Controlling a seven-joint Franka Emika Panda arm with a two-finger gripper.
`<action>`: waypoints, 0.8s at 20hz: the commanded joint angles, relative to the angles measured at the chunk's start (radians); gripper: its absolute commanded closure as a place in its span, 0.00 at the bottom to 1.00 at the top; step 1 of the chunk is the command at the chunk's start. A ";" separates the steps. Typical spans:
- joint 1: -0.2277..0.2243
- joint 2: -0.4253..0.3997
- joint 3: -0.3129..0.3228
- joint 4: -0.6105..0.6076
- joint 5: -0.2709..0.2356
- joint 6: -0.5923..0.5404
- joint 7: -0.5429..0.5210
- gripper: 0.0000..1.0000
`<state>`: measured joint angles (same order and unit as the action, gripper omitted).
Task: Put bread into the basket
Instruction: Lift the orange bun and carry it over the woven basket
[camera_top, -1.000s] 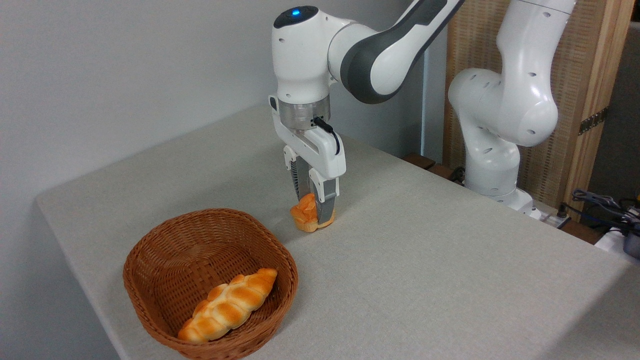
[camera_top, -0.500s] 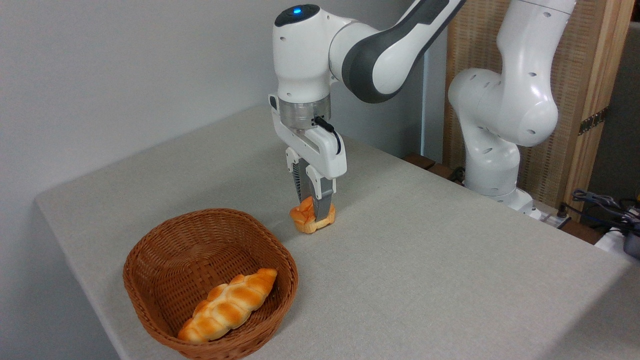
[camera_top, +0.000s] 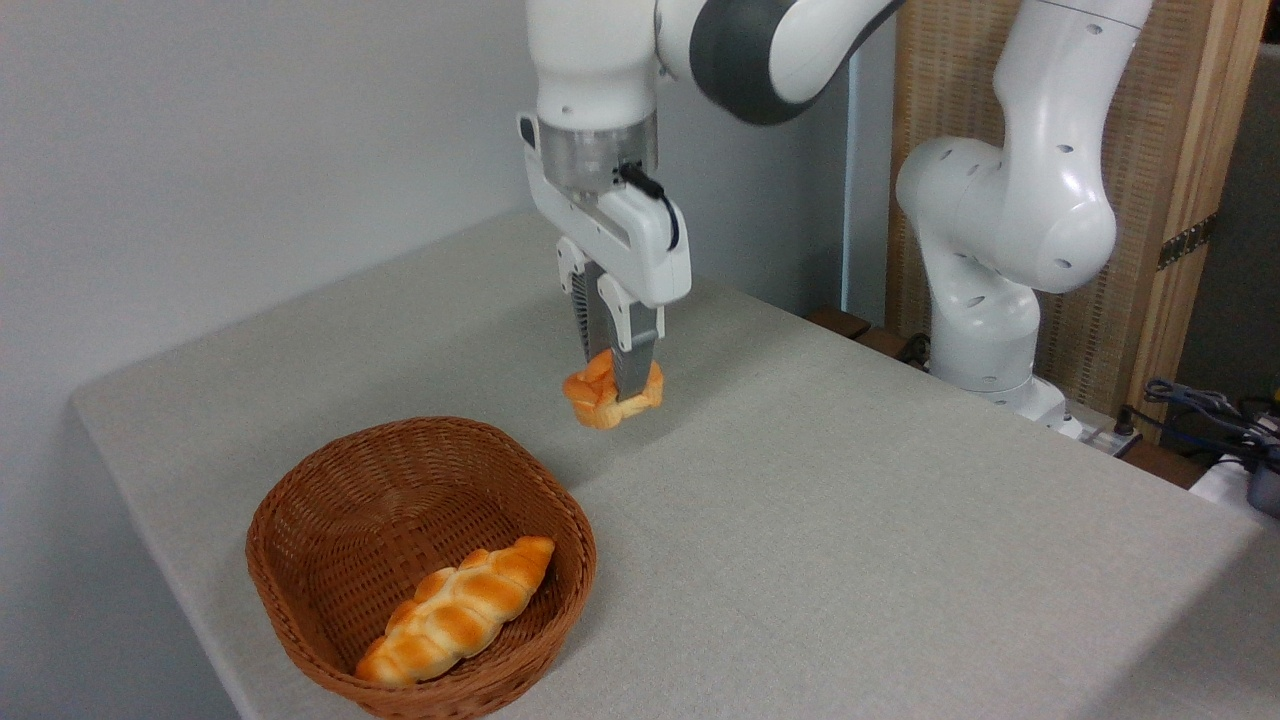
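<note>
One bread, one basket, one braided loaf (already lying in the basket's near right part). My gripper is clamped on the bread, which hangs clear above the counter, just beyond the basket's far right rim. The basket's far left floor lies bare. The basket sits near the counter's front edge; nothing stands between bread and basket.

You will find no text, label, brand, number or sign to read anywhere here: none on the arm, none on the basket, none on the surface, none on the wall behind.
</note>
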<state>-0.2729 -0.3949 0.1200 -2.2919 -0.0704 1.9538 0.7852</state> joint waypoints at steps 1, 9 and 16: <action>-0.020 0.040 0.058 0.100 -0.037 -0.010 0.026 0.63; -0.173 0.123 0.171 0.101 -0.100 0.359 0.029 0.62; -0.175 0.234 0.171 0.101 -0.095 0.513 0.061 0.49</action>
<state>-0.4296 -0.2138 0.2722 -2.2097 -0.1572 2.4113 0.8230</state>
